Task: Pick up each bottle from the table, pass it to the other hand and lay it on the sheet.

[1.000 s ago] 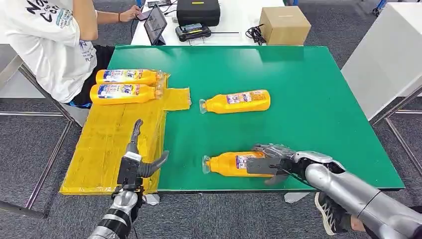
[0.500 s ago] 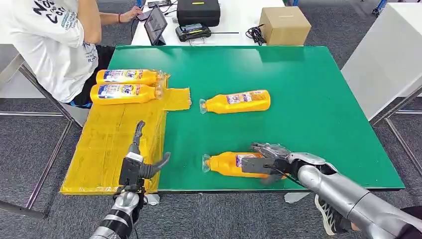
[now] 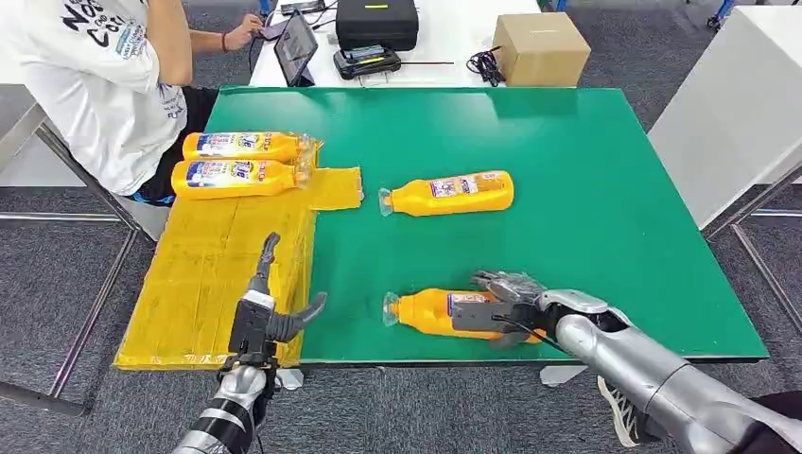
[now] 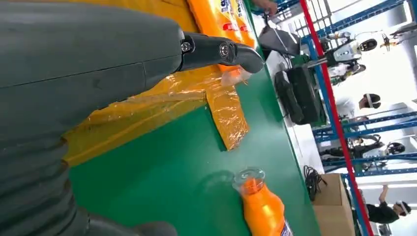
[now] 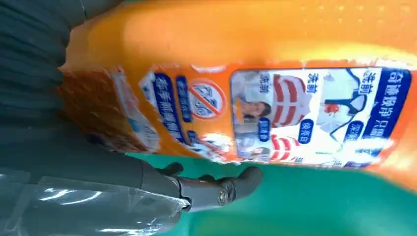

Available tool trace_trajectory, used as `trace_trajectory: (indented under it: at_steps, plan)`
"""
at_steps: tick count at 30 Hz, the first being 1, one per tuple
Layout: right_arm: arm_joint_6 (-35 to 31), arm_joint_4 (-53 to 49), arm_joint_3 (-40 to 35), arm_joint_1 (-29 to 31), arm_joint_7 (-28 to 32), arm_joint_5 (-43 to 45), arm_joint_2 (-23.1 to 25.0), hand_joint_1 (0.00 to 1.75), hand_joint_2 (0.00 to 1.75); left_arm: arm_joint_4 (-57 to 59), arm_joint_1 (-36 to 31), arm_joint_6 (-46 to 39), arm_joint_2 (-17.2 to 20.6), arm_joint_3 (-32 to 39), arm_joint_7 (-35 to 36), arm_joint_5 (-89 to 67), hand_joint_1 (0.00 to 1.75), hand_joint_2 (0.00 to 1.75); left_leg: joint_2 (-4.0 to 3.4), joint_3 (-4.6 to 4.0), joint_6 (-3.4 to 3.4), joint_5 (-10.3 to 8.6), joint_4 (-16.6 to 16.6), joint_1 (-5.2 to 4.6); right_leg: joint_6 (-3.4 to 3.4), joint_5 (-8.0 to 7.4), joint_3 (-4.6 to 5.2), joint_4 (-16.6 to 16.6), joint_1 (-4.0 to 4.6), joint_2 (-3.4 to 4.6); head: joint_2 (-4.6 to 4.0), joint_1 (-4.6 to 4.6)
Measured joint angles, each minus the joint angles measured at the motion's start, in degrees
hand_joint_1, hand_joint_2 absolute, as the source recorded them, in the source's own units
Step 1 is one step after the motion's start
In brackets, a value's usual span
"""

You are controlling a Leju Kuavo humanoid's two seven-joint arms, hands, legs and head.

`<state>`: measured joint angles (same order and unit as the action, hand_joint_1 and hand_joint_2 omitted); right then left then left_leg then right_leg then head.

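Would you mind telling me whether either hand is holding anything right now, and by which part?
The right hand is closed around the label end of the near orange plastic bottle, which lies on the green table. The left hand holds nothing.

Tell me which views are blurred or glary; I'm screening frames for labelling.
Head view: sharp, evenly lit. Left wrist view: overexposed bright background, glare on the crinkled yellow plastic sheet. Right wrist view: the orange plastic bottle is soft, too close; its label stays readable.
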<state>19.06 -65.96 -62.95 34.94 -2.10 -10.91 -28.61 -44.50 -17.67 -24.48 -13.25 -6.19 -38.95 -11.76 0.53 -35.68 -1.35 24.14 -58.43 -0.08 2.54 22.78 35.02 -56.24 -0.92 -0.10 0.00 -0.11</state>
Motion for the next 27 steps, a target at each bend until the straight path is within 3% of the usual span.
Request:
trace_trajectory:
  at_steps: [11,18,22,27]
  plan:
    - [1.31,0.26,0.52,0.07,0.87,1.07,0.55,1.75,1.75,0.57,-0.32,0.02,-0.13,0.02,0.0,0.0,0.0,1.75,-0.02,0.08,0.0,0.0,0.0,0.0,0.01,-0.01,-0.09,0.0,0.0,0.0,0.0,0.0]
    - [-4.29,0.28,2.56,-2.4,2.14,0.57,1.55,1.75,1.75,0.59,-0.28,-0.2,-0.13,0.11,0.0,0.35,0.0,1.75,-0.04,0.1,0.0,0.01,0.01,0.01,0.01,0.0,-0.09,0.0,0.02,0.02,0.0,0.0]
    - [-14.74,-1.29,7.55,-7.9,5.42,-4.2,3.83,1.75,1.75,0.11,0.45,-0.74,-0.11,0.35,0.02,0.46,0.0,1.75,-0.02,0.1,-0.01,0.06,0.02,0.13,-0.01,0.01,-0.16,0.0,0.12,0.01,0.0,0.07]
    - [-31.38,-11.33,21.06,-23.18,12.6,-18.22,14.52,1.75,1.75,-3.83,3.82,1.53,-0.07,2.45,0.15,-0.02,0.0,1.75,0.06,-0.08,0.05,0.07,0.04,0.24,-0.07,0.07,0.05,-0.04,0.29,-0.02,0.0,-0.02]
